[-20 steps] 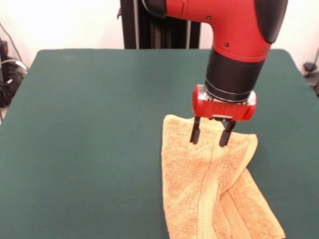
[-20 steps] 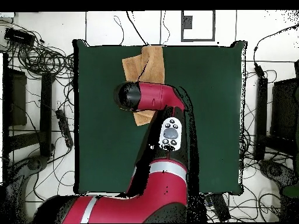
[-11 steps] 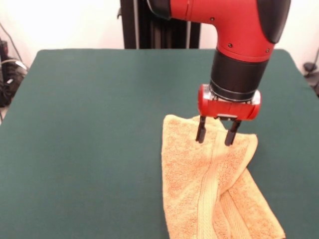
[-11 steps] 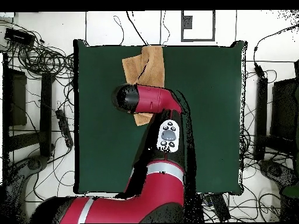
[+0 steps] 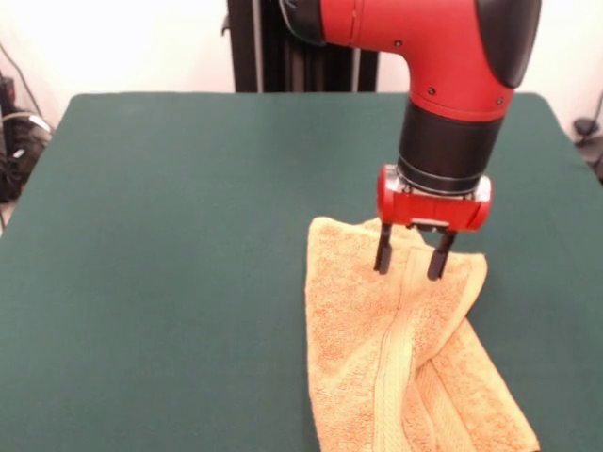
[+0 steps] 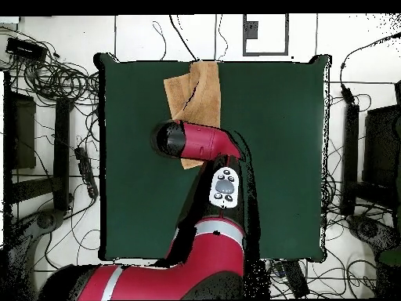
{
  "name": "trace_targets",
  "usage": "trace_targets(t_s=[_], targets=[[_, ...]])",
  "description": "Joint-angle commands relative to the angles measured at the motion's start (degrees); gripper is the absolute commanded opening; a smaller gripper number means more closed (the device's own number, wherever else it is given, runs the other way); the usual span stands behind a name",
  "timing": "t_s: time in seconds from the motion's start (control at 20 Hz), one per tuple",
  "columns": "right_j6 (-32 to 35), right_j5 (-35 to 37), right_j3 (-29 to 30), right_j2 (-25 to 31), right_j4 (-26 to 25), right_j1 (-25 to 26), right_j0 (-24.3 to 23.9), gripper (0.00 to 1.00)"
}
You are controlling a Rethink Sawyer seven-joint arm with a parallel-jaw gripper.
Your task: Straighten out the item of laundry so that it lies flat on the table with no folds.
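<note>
The item of laundry is an orange-tan towel lying folded over itself on the green table, with a paler woven band running down its middle. In the overhead view the item of laundry reaches the table's top edge and its lower part is hidden under the arm. My gripper hangs over the towel's far end, open, its two dark fingers straddling the pale band with tips at or just above the cloth. Nothing is held between them.
The red and black arm crosses the table in the overhead view. Cables and stands ring the table on the floor. A black post stands behind the far edge.
The gripper has shifted slightly right and dropped lower toward the towel. It stays open, and the towel has not moved.
</note>
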Motion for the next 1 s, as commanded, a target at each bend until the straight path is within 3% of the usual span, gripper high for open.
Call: trace_targets(t_s=[0.05, 1.0], targets=[[19.2, -5.5, 8.8, 4.8, 4.8, 2.6, 2.9, 1.00], [18.8, -8.1, 10.1, 2.5, 11.1, 3.8, 6.6, 1.00]])
